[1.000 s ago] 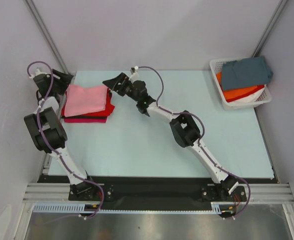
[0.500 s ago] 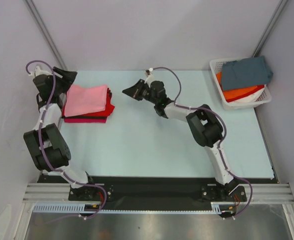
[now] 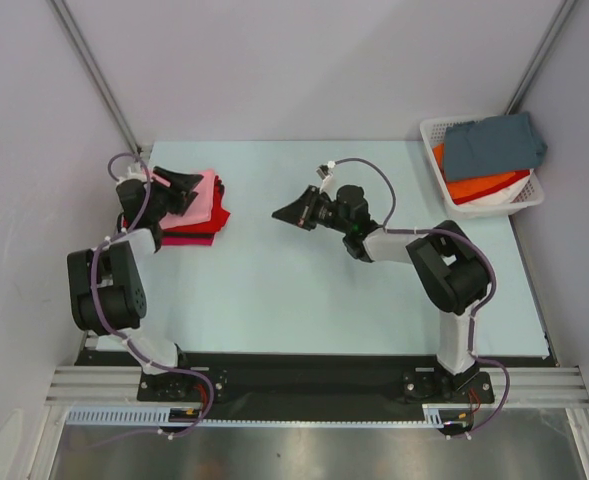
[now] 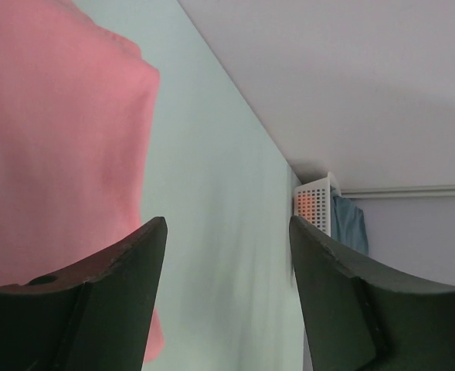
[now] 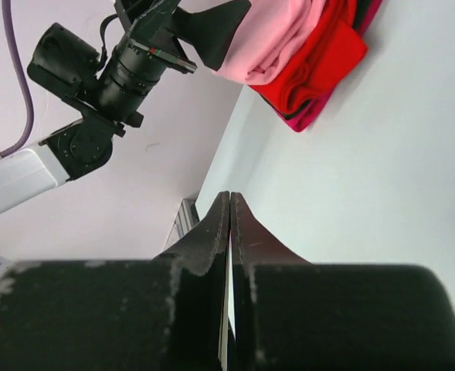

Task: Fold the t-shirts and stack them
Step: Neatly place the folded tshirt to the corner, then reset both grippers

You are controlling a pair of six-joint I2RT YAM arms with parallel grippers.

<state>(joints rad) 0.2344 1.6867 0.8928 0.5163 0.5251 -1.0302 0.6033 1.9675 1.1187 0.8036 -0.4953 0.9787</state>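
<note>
So the folded t-shirts sit in a stack at the far left of the table [image 3: 274, 290]: light pink shirt [image 3: 210, 196] on top, red shirt [image 3: 212, 221] under it, and a magenta shirt [image 3: 174, 240] peeking out at the bottom. The left gripper [image 3: 196, 188] is right over the pink one, and in its wrist view the two fingers [image 4: 123, 270] are spread wide apart with nothing between them, just the pink cloth [image 4: 57, 139] off to one side and bare table in the gap. Can't tell if it's actually touching the fabric or just above it. The right gripper [image 3: 280, 213] is out over the middle of the table, well apart from the stack and pointing towards it. In its own camera the fingers [image 5: 215, 224] are pressed flat together, empty, with the pink [image 5: 277, 35], red [image 5: 320, 69] and magenta [image 5: 306, 122] layers visible past the tips, and the left arm's gripper [image 5: 212, 23] sitting over the pink edge. Over at the far right corner there's a white slotted basket [image 3: 429, 130] with a slate grey-blue shirt [image 3: 494, 143] piled on top of an orange shirt [image 3: 484, 185], both unfolded and the grey-blue one hanging over the rim. The left wrist camera catches that basket [image 4: 314, 205] way off in the distance too.
</note>
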